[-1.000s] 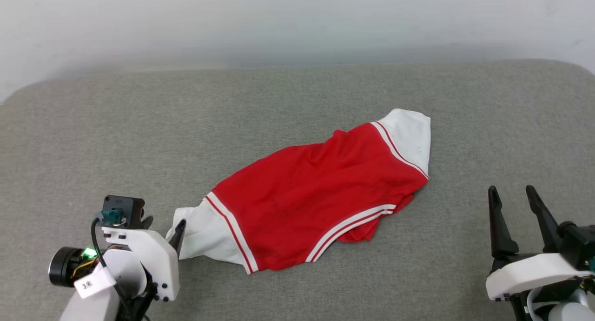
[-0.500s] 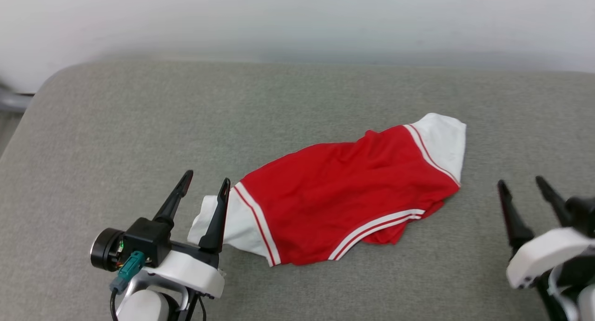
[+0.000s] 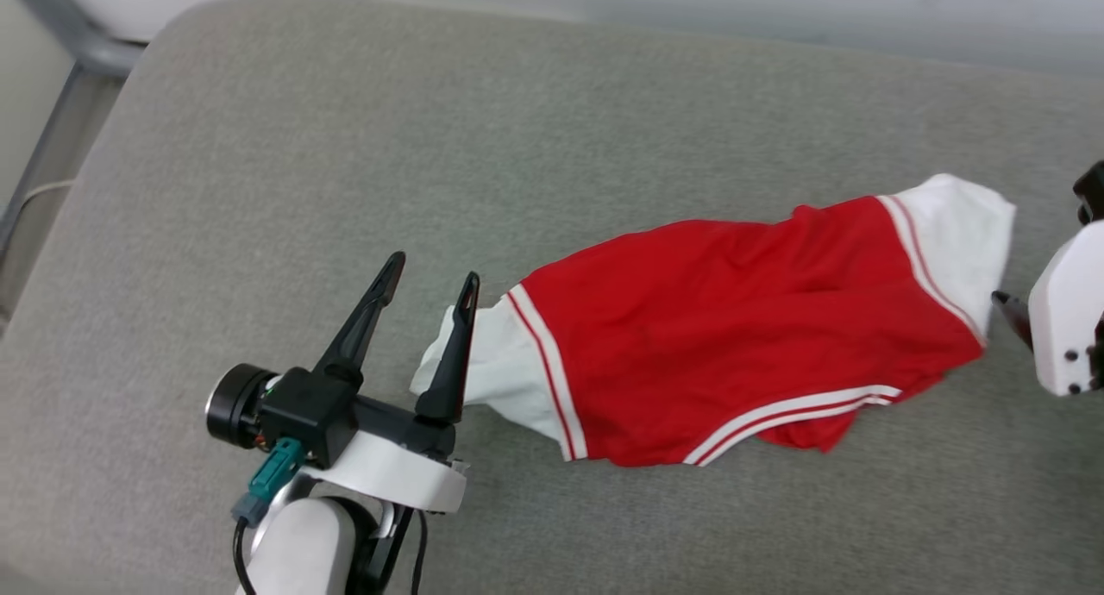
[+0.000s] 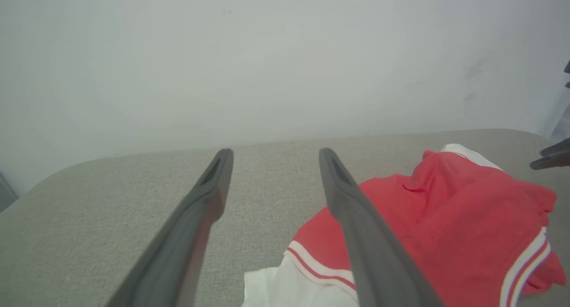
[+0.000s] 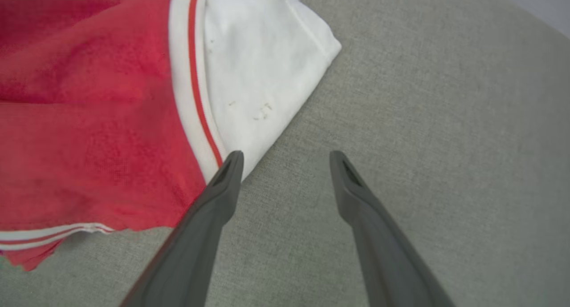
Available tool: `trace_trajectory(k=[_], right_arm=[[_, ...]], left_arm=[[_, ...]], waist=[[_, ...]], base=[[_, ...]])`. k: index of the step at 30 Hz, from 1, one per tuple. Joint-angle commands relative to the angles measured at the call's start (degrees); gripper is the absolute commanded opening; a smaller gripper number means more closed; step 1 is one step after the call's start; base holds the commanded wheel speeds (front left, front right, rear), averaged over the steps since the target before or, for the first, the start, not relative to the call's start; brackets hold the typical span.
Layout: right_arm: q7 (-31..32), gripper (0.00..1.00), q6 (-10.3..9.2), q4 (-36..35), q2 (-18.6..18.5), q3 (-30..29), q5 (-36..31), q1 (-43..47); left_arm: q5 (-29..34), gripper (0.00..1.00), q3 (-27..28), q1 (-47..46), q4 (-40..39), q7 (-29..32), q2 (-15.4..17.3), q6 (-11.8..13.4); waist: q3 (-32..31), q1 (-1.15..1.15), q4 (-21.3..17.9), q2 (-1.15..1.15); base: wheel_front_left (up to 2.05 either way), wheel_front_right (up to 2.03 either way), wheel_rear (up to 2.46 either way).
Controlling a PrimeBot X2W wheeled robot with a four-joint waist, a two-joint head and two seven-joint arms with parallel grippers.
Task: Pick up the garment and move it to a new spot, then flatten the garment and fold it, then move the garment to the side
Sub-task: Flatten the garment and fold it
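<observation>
Grey fabric tabletop [image 3: 259, 190] below a pale wall [image 4: 267, 53], with the garment [image 3: 733, 319] lying rumpled across its middle and right.

Stretches lengthwise from the left sleeve [image 3: 496, 366], white, to the right sleeve [image 3: 957, 224], also white, with the red body between them and striped trim along the near hem. Left gripper [image 3: 434, 267] spread wide and empty, its right finger [image 3: 453, 353] crossing the edge of the left sleeve, its other finger over bare tabletop. Right gripper [image 5: 287, 155] likewise spread and empty, one fingertip at the edge of the right sleeve, the other over bare tabletop. Cannot tell whether either gripper touches the cloth. Grey metal frame [image 3: 78, 60] beyond the far left corner.
</observation>
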Motion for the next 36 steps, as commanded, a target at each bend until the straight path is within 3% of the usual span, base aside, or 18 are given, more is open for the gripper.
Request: trace_trajectory(k=[1,11,18,19,20,21,36], right_arm=[[2.6,1.0,-0.06,1.89,-0.85,0.32,-0.2,-3.12],[5.26,1.0,-0.06,12.31,-2.7,1.27,-5.32,-10.71],[4.91,1.0,-0.03,19.48,-1.2,3.78,-6.23,-9.7],[5.31,0.57,-0.01,20.2,-1.04,4.36,-5.92,-9.35],[5.57,0.23,0.05,20.72,-1.07,4.94,-5.6,-9.05],[5.76,0.0,0.05,21.14,-1.25,5.59,-5.23,-8.74],[2.9,0.0,-0.06,20.51,-5.48,6.85,1.53,0.94]], left_arm=[[0.3,1.0,-0.13,-1.07,-0.26,-0.14,-0.55,-0.29],[0.33,1.0,-0.16,-2.44,-0.38,-0.15,-2.1,-1.01],[0.42,1.0,0.06,-2.42,-0.11,-0.15,-2.59,-1.06],[0.44,1.0,0.22,-2.36,-0.02,-0.15,-2.61,-1.08],[0.49,1.0,0.34,-2.27,0.12,-0.15,-2.63,-1.08],[0.57,1.0,0.42,-2.17,0.27,-0.15,-2.62,-1.09],[-0.73,1.0,0.67,0.35,3.91,-0.15,-0.69,-1.06]], waist=[[2.88,0.0,3.17,0.0],[6.46,0.0,7.67,0.0],[6.82,0.0,8.37,0.0],[6.72,0.0,8.24,0.0],[6.57,0.0,8.05,0.0],[6.31,0.0,7.79,0.0],[-2.15,0.0,0.19,0.0]], base=[[0.0,0.0,0.0],[0.0,0.0,0.0],[0.0,0.0,0.0],[0.0,0.0,0.0],[0.0,0.0,0.0],[0.0,0.0,0.0],[0.0,0.0,0.0]])
